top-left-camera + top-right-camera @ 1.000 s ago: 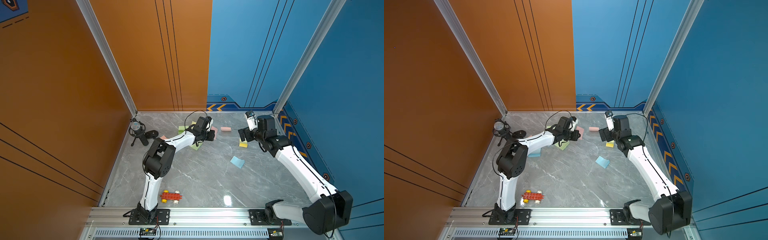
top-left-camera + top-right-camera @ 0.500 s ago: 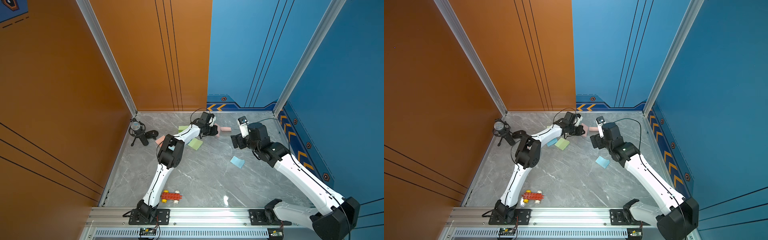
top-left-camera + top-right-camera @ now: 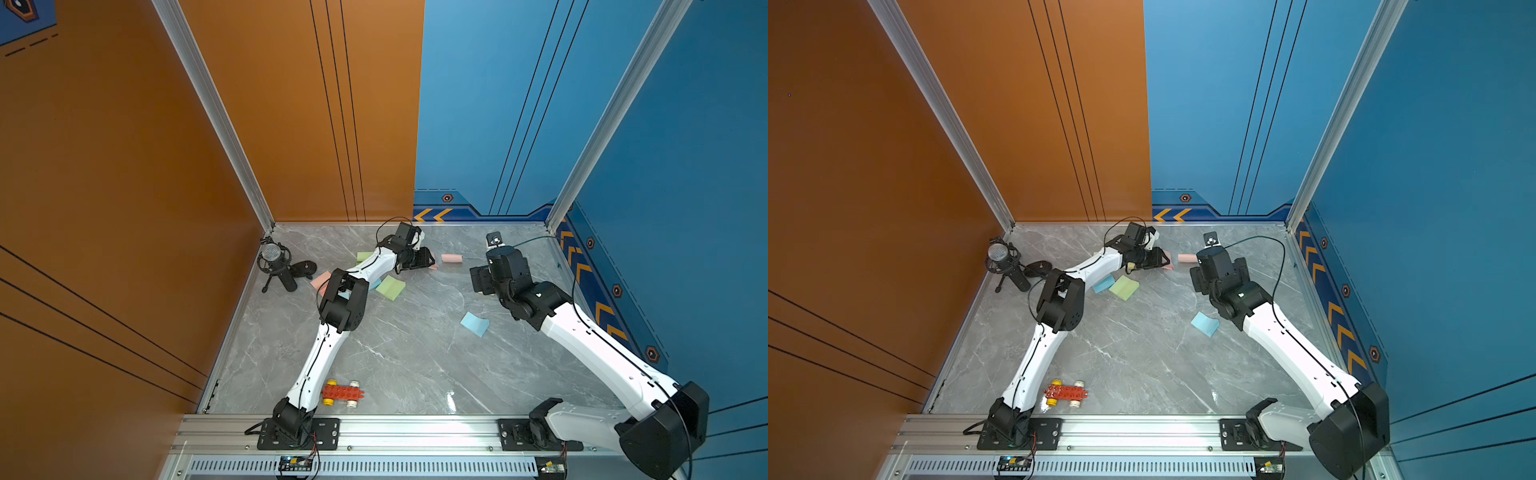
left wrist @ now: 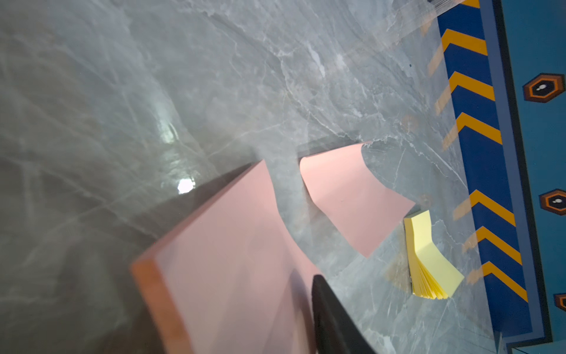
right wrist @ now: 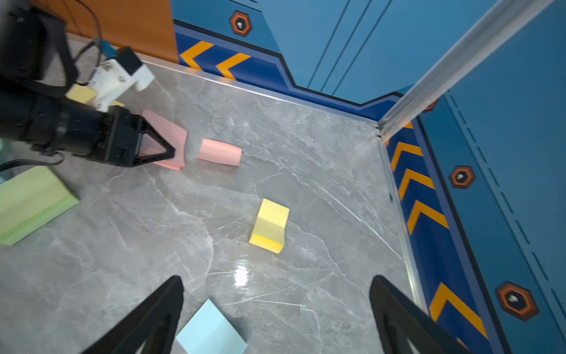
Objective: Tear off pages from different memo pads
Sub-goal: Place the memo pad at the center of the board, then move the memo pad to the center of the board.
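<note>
Right wrist view: my right claw (image 5: 277, 280) stands wide open and empty, low in frame. The yellow pad (image 5: 271, 225) lies centre frame just ahead of it, and a blue page (image 5: 211, 334) lies at the bottom edge. At left, the left claw (image 5: 164, 151) sits at the pink pad (image 5: 173, 135); I cannot tell whether it pinches anything. A curled pink page (image 5: 219, 151) lies just beside that pad. For yellow, I'd pin the bound edge down with one claw and nip only the top sheet at the fanned edge, peeling slowly.
</note>
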{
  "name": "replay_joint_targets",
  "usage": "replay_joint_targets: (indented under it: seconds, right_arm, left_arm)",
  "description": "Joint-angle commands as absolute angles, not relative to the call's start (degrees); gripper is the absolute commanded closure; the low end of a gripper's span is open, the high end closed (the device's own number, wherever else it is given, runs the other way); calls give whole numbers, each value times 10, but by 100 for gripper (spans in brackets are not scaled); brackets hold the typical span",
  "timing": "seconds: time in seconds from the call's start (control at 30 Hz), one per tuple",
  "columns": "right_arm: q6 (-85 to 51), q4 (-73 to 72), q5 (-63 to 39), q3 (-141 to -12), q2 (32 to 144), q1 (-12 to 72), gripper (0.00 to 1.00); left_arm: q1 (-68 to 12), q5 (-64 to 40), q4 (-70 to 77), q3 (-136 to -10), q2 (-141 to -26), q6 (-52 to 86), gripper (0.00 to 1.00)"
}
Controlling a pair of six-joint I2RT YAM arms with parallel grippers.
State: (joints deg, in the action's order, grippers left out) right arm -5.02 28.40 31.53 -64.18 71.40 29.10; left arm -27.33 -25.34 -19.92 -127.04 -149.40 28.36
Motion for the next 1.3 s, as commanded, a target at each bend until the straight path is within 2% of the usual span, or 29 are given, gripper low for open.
replay_joint_targets:
  seconds: [0.0,0.13,0.23,0.37,0.43,0.47,0.53,0.77,0.87,1.07,1.27]
  right_arm:
    - [-99,312,495,-672,729,291,3]
    - [-122,324,602,-673,749,288,2]
    - [-143,339,609,-674,751,285,2]
    - [-173,358,571,-670,740,287,2]
    - [-178,359,537,-661,738,286,2]
    - [-179,358,505,-658,739,284,2]
    - [-175,358,452,-655,744,279,1]
    - [-168,356,325,-648,757,271,1]
    - [-153,354,283,-650,763,265,1]
    - [-92,341,223,-649,776,242,1]
    - [-93,326,189,-653,788,235,2]
  left_arm:
    - [-274,-217,-235,-1236,-1481,275,44]
    - [-277,-209,-239,-1201,-1453,271,29]
    - [-282,-201,-243,-1180,-1423,266,25]
    - [-285,-185,-249,-1140,-1370,260,15]
    - [-283,-179,-254,-1117,-1340,255,15]
    - [-282,-173,-259,-1104,-1322,251,8]
    - [-280,-165,-262,-1074,-1285,243,2]
    - [-260,-155,-263,-961,-1148,224,1]
    - [-257,-119,-264,-918,-1085,220,1]
    - [-269,-76,-263,-823,-973,224,1]
    - [-292,-36,-261,-716,-861,227,1]
